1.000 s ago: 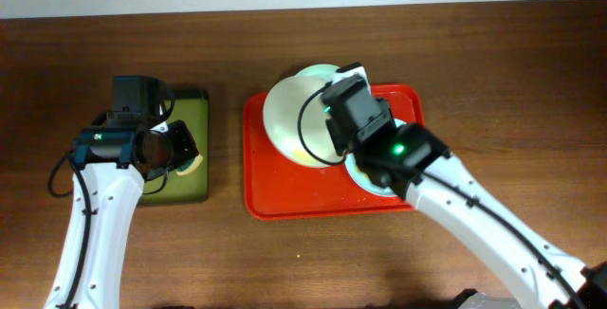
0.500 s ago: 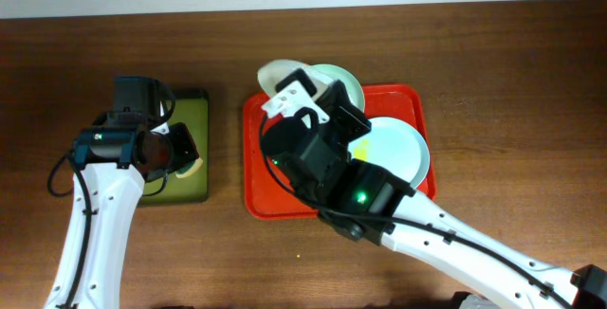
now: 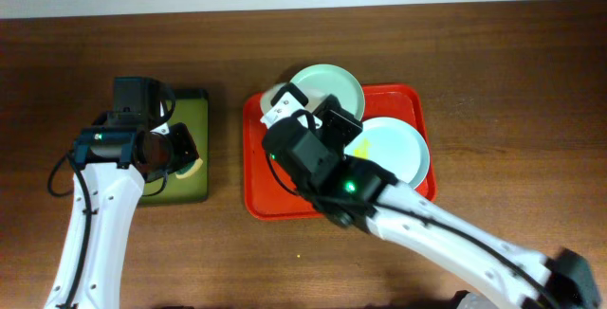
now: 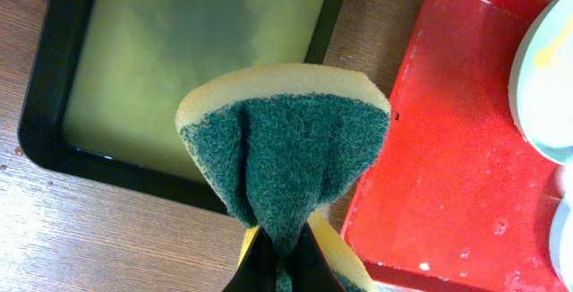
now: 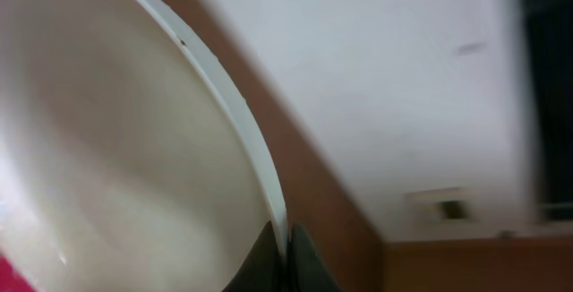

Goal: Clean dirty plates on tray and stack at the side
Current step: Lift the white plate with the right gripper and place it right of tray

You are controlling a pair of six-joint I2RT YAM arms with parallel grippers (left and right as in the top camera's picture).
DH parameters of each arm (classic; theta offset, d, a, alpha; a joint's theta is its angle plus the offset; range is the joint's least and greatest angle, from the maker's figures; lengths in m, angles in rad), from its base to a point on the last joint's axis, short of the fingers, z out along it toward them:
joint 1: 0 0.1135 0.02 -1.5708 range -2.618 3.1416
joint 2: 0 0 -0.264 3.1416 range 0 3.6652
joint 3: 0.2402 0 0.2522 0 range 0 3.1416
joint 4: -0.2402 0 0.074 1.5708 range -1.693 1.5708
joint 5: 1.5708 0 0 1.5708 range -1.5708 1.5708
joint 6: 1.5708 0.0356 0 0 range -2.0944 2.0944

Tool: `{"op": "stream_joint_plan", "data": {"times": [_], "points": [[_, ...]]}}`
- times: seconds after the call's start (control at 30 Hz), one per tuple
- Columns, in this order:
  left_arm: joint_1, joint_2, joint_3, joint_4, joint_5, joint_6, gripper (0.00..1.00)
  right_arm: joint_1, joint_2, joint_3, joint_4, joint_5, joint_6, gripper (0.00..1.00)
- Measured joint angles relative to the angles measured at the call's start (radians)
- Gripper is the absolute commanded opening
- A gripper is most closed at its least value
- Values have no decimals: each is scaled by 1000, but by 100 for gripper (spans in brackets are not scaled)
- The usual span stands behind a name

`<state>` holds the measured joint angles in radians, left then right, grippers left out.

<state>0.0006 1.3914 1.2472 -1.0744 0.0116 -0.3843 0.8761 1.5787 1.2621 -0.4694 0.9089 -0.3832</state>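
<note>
Nothing stacked on counter (image 3: 493,63) yet. Right tool (image 5: 285,252) clamps white plate (image 5: 116,149) by rim; left tool (image 4: 279,261) pinches scouring sponge (image 4: 286,140). Two mint plates (image 3: 327,86) lie uncleaned on red tray (image 3: 275,200).

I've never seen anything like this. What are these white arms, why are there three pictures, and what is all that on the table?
These are two robot arms at a wooden table, each ending in a two-fingered tool. One picture looks straight down from above the table. The other two come from small cameras on each wrist.

On the table is a red tray with two pale mint-blue plates, both of them smeared yellow. Beside it is a smaller olive-green tray.

The left tool is shut on a green-and-yellow sponge above the green tray. The right tool pinches the rim of a white plate, which is tilted.
</note>
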Motion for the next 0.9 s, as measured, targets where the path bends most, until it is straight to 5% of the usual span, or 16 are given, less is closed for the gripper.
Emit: {"op": "stream_joint_plan", "data": {"times": [0.2,0.33,0.63,0.9], "points": [[0,0,0,0,0,0,0,-53,71,-19,14,-32,217,4],[0,0,0,0,0,0,0,-177,18,2,-23,-221,352,4],[0,0,0,-1,0,0,0,-883,0,28,-217,-985,624,4],[0,0,0,1,0,0,0,-1318,202,28,-245,-1210,716,4]]}}
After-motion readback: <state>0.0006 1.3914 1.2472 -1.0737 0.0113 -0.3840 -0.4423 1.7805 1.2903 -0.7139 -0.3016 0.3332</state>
